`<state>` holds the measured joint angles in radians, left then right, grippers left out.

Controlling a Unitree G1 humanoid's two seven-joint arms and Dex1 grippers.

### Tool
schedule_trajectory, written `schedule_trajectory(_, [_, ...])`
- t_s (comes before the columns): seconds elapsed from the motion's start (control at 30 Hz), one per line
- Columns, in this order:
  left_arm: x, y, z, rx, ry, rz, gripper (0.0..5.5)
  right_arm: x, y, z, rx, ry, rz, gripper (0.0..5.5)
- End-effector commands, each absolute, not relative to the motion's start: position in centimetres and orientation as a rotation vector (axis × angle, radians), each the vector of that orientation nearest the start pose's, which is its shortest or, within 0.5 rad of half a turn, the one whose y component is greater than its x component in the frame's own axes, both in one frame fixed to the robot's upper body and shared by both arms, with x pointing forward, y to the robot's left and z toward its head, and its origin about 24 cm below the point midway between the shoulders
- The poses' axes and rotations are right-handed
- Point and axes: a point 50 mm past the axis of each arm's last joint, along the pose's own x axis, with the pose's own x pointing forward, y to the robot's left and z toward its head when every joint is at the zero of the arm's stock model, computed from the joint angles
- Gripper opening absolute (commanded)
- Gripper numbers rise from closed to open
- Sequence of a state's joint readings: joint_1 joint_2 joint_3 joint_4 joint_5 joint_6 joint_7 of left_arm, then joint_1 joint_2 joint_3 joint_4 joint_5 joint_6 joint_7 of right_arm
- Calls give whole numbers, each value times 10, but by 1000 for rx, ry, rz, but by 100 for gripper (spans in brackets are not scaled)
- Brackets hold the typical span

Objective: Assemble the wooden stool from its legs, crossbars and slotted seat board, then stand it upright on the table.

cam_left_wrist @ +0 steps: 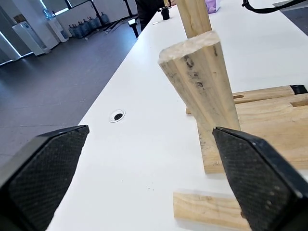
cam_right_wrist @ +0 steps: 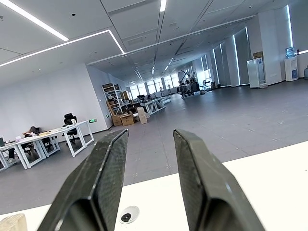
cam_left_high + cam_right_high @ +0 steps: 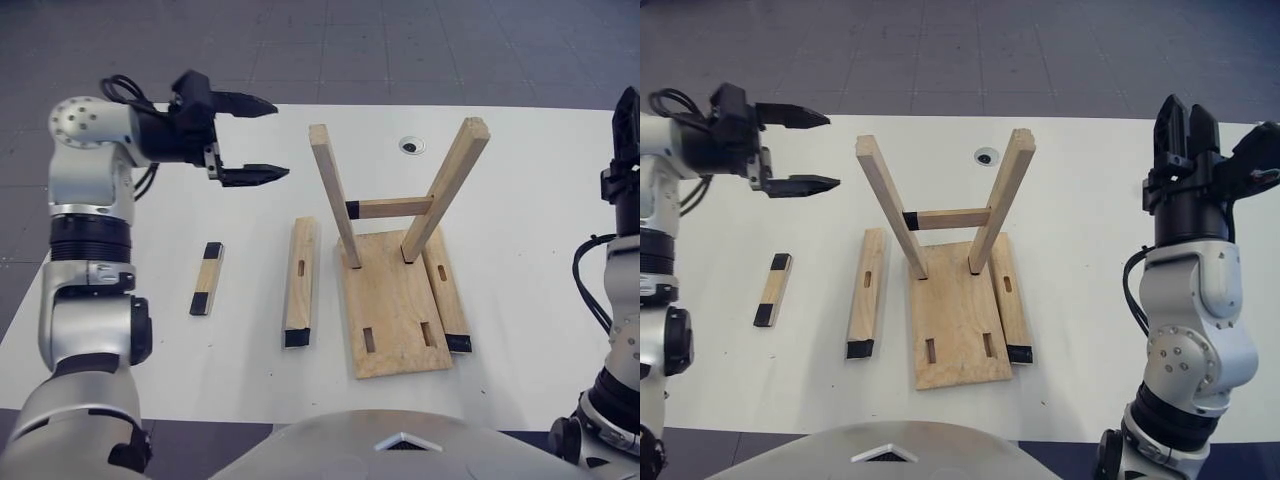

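The slotted seat board [image 3: 395,310] lies flat on the white table. Two legs [image 3: 335,195] [image 3: 445,185] stand in its far slots, leaning apart, joined by a crossbar [image 3: 395,208]. A third leg [image 3: 300,280] lies loose left of the board, and another leg [image 3: 447,300] lies along the board's right edge. A short crossbar [image 3: 206,279] with black ends rests further left. My left gripper [image 3: 280,138] hovers open above the table, left of the standing legs, holding nothing. My right gripper [image 3: 1185,112] is raised at the right side, fingers pointing up, partly closed and empty.
A round cable grommet [image 3: 412,146] sits in the table behind the standing legs. The table's front edge [image 3: 200,405] runs close to the board's near end. Bare tabletop stretches right of the board.
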<state>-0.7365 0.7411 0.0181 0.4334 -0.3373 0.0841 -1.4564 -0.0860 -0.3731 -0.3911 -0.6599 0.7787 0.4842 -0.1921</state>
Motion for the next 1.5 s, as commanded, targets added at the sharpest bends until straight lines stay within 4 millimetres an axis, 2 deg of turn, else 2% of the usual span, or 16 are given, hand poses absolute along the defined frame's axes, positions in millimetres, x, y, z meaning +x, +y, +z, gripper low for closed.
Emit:
schedule_trajectory(0.03, [322, 242, 256, 362, -178, -1001, 477, 221, -231, 197, 272, -331, -65, 170])
schedule_trajectory(0.1, [329, 234, 265, 238, -207, -822, 477, 221, -230, 196, 272, -328, -62, 170])
schedule_trajectory(0.27, [324, 178, 247, -85, -192, -523, 477, 224, -222, 195, 260, -312, -27, 170])
schedule_trajectory(0.43, [307, 115, 227, -274, -11, -568, 477, 225, -214, 189, 268, -285, 2, 170])
schedule_trajectory(0.53, [305, 99, 222, -312, 52, -611, 477, 225, -209, 186, 272, -270, 16, 170])
schedule_trajectory(0.67, [311, 111, 254, -352, -133, -537, 477, 225, -206, 183, 276, -260, 24, 170])
schedule_trajectory(0.83, [305, 142, 341, -369, -538, -454, 477, 226, -204, 179, 284, -249, 27, 170])
schedule_trajectory(0.9, [303, 140, 348, -373, -555, -474, 477, 226, -203, 179, 287, -246, 30, 170])
schedule_trajectory(0.93, [306, 133, 338, -375, -494, -493, 477, 226, -203, 178, 289, -241, 31, 170])
schedule_trajectory(1.0, [318, 110, 290, -336, -240, -540, 477, 225, -202, 174, 290, -224, 31, 170])
schedule_trajectory(1.07, [322, 90, 212, -251, 87, -554, 477, 224, -202, 172, 290, -210, 20, 170])
schedule_trajectory(1.13, [305, 83, 143, -173, 336, -566, 477, 223, -204, 170, 295, -200, 2, 170])
schedule_trajectory(1.2, [287, 83, 120, -154, 403, -601, 477, 222, -205, 168, 301, -193, -7, 170])
schedule_trajectory(1.3, [287, 88, 136, -202, 302, -608, 477, 221, -202, 165, 309, -185, -1, 170])
schedule_trajectory(1.37, [294, 94, 159, -267, 177, -587, 477, 220, -200, 164, 302, -180, 15, 170])
schedule_trajectory(1.5, [317, 125, 242, -356, -193, -481, 477, 216, -213, 165, 247, -184, 21, 170])
